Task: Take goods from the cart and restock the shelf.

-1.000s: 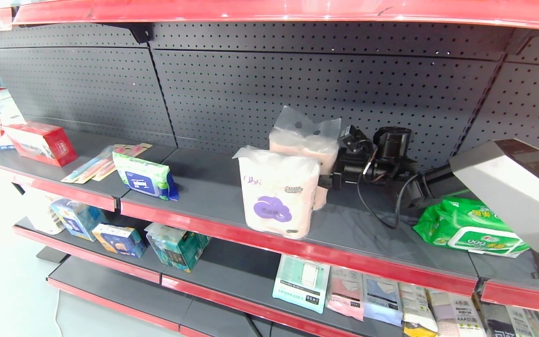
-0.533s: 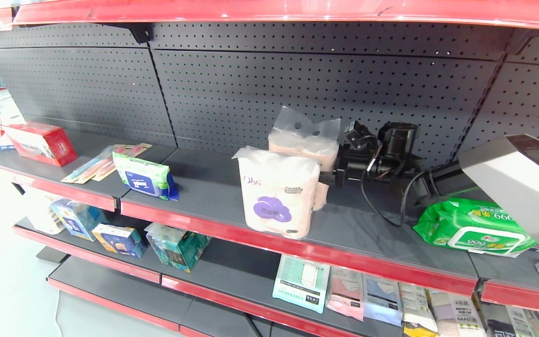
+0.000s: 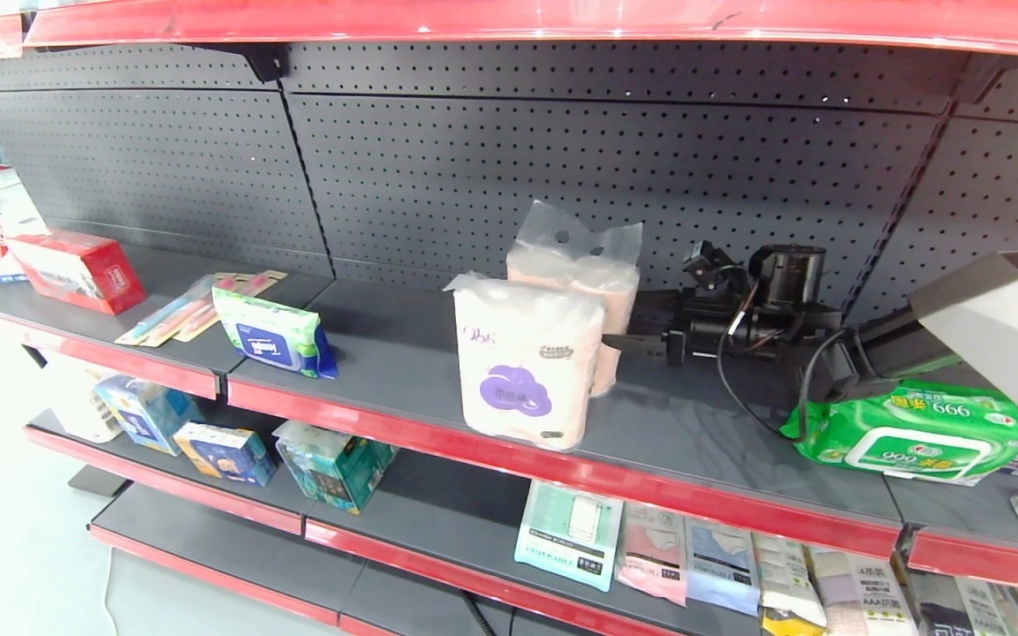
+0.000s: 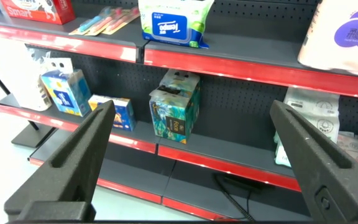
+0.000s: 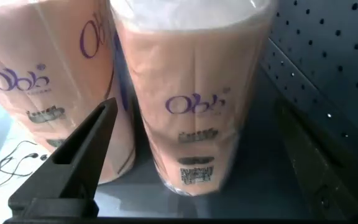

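Right gripper (image 3: 626, 343) back; two tissue packs (image 3: 527, 362)

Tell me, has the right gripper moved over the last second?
Yes. The right gripper has drawn back toward the robot's right, away from the rear tissue pack it was right up against. The pack itself has not shifted on the shelf.
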`<state>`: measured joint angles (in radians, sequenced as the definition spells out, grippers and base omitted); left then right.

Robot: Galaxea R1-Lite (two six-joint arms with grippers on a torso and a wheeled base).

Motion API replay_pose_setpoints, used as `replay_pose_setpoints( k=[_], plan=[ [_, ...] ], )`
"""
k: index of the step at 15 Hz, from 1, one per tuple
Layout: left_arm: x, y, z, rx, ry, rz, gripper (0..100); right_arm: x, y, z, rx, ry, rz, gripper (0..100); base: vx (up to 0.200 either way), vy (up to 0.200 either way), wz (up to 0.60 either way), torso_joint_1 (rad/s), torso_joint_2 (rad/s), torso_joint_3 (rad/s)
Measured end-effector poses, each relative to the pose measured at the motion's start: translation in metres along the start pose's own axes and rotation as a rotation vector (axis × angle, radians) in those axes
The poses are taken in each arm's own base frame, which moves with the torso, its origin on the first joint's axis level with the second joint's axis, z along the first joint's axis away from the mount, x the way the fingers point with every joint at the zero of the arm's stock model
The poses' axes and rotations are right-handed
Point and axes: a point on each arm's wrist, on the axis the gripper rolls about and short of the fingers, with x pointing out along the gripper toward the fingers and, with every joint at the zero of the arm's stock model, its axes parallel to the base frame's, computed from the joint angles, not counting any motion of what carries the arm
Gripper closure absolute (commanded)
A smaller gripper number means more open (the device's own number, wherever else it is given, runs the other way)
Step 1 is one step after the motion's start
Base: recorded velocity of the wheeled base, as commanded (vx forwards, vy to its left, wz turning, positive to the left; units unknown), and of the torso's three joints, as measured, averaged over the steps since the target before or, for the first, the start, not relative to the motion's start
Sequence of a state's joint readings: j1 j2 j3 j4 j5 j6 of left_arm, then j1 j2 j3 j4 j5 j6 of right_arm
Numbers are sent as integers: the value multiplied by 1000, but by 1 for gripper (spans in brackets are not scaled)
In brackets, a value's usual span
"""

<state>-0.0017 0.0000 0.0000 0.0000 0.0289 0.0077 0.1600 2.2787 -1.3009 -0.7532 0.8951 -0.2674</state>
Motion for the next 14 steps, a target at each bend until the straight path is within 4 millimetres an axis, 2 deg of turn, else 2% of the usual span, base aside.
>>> replay_pose_setpoints(
  k=[7,14],
  plan=[
    [0,0,0,0,0,0,0,-28,1,-12,46,45,-47,0,0,0,0,0,0,0],
    [0,0,0,0,0,1,0,-62,13,2,68,85,-185,0,0,0,0,0,0,0]
  ],
)
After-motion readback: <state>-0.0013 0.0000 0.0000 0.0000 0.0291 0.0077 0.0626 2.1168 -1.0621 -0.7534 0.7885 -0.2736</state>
